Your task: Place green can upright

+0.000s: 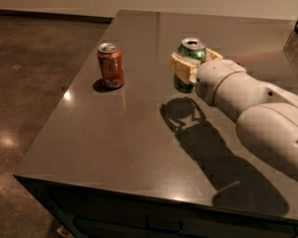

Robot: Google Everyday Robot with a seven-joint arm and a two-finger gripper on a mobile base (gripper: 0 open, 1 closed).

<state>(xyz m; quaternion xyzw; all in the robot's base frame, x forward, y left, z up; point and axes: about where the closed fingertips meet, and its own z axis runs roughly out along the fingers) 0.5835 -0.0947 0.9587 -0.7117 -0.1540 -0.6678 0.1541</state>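
One table [114,148], two cans: an orange-red can [111,66] and a green can [192,49] gripped by one claw [194,63].

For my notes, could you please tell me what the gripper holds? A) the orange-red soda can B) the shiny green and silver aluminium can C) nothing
B: over the dark table, the gripper is shut on the upright green and silver aluminium can; the orange-red soda can stands apart.

An orange-red soda can [111,66] stands upright near the left edge of the dark glossy table [114,148], at nine o'clock from the gripper [193,63] clasping the green can [192,49]. Speckled brown floor [25,83] lies beyond, at nine o'clock.
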